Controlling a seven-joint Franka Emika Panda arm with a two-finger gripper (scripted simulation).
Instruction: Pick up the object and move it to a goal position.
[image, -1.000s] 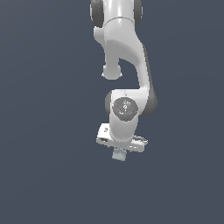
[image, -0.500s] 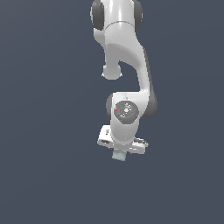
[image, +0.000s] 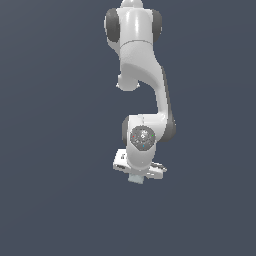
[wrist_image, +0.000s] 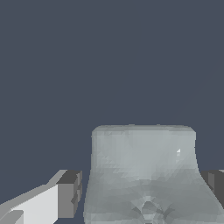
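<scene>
Not yet gripping object btwn claw fingers, no containers visible.

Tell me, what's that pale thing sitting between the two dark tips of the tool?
The object, a pale grey-green lump, sits between the tool's fingertips; the wrist view shows it.

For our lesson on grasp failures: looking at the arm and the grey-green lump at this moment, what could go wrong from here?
1. The object sits between the gripper fingers, but contact is not clearly visible, so it might slip.
2. Its lobed, uneven surface may give poor pad contact and let it twist.
3. In the exterior view only a small part of it shows below the gripper, so any slip would be hard to spot there.
</scene>
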